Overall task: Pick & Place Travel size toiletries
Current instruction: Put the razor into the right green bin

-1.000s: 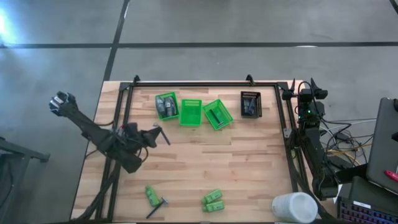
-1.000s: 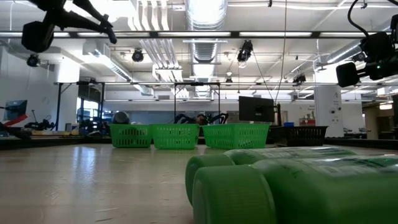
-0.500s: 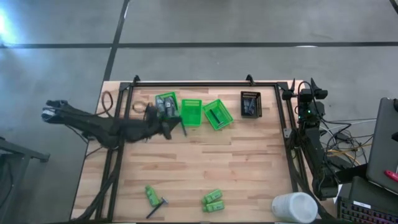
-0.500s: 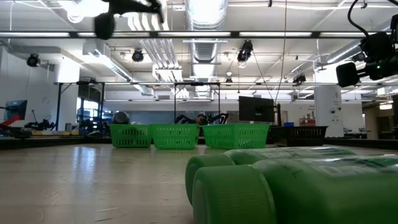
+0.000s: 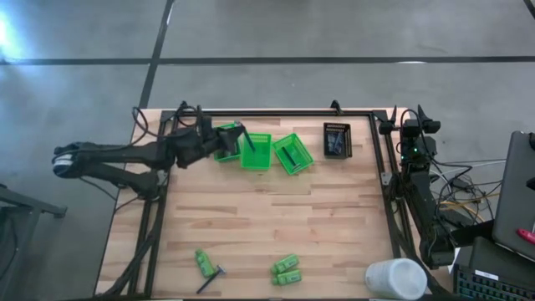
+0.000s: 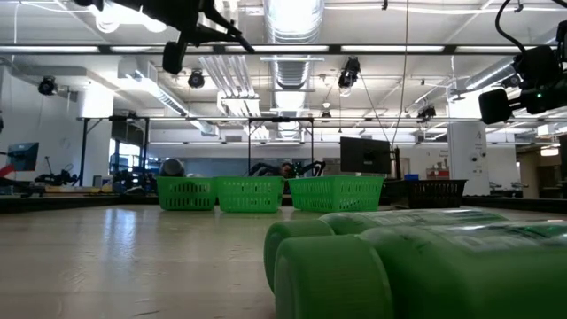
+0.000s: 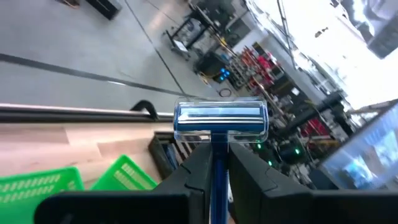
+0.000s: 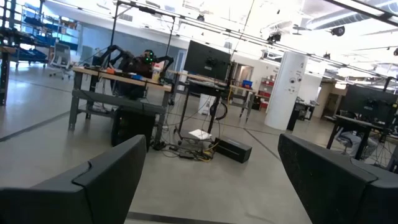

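Observation:
My left gripper (image 5: 236, 136) hangs level over the far-left green baskets (image 5: 224, 142), shut on a razor (image 7: 220, 119) with a clear-capped head; it shows high up in the low view (image 6: 221, 27). Near the front edge lie a green bottle (image 5: 203, 262), a dark razor stick (image 5: 211, 278) and two green bottles (image 5: 287, 269), which fill the low view's foreground (image 6: 399, 266). My right gripper (image 8: 211, 180) stands open and bare at the table's right edge (image 5: 410, 130). My left gripper pinches the razor's thin handle (image 7: 216, 169) between its two fingers (image 7: 193, 174). The fingers lie level and across the handle. The head (image 7: 221, 118) sticks out above the fingertips, crosswise. The razor is lifted clear, above the baskets.
Three green mesh baskets (image 5: 256, 151) (image 5: 292, 154) and a black basket (image 5: 337, 140) line the far side, some with items inside. A white cylinder (image 5: 395, 278) stands at the near right corner. A black frame rail (image 5: 267, 112) borders the table. Bare wood lies in the middle.
My left gripper has swung from the table's left-middle toward the far edge and a little right, rising and rolling, to above the left green baskets. It has stayed shut on the razor, which travelled with it clear of the table.

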### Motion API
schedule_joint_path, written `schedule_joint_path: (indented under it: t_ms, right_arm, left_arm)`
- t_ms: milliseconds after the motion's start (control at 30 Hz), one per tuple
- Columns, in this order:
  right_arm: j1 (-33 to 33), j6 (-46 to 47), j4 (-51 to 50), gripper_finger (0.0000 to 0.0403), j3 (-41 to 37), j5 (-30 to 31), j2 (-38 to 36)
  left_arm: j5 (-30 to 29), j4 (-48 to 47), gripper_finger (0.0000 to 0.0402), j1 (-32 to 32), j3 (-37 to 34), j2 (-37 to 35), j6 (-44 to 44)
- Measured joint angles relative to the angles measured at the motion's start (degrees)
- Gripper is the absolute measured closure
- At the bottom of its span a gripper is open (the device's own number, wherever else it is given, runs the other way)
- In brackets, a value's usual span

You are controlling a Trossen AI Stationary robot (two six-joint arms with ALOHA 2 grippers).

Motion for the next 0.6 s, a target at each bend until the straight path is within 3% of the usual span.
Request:
schedule_joint_path:
  t_ms: [167, 233, 300, 367, 433, 533, 600]
  right_arm:
    - [-0.02, 2.0, 0.01, 0.0039, 0.0, -0.18, 0.0]
    - [-0.02, 14.31, 0.03, 0.0039, 0.02, -2.13, -0.06]
    - [-0.02, 37.21, 0.07, 0.0039, 0.02, -5.25, -0.13]
    - [0.0, 58.82, -0.49, 0.0039, 0.02, -9.59, 0.05]
    - [-0.03, 71.1, -1.58, 0.0039, 0.02, -15.26, 0.65]
    - [0.0, 83.04, -1.06, 0.0039, 0.0, -30.01, 1.33]
    - [0.28, 84.22, 0.55, 0.0039, 0.0, -38.46, 1.51]
  left_arm:
    - [0.0, 1.77, 0.0359, 2.1, 0.0, 0.04, -1.15]
    - [0.0, 2.33, 0.0359, 2.8, 0.0, 0.04, -0.98]
    - [0.0, 2.31, 0.0359, 3.58, 0.0, 0.07, -0.98]
    - [0.02, 2.35, 0.0359, 4.24, 0.0, 0.11, -1.0]
    - [0.62, 2.77, 0.0359, 5.01, 0.0, 0.11, -0.99]
    - [3.54, 4.31, 0.0359, 6.58, -0.02, 0.11, -0.71]
    - [6.83, 5.17, 0.0359, 8.22, -0.02, 0.11, -0.28]
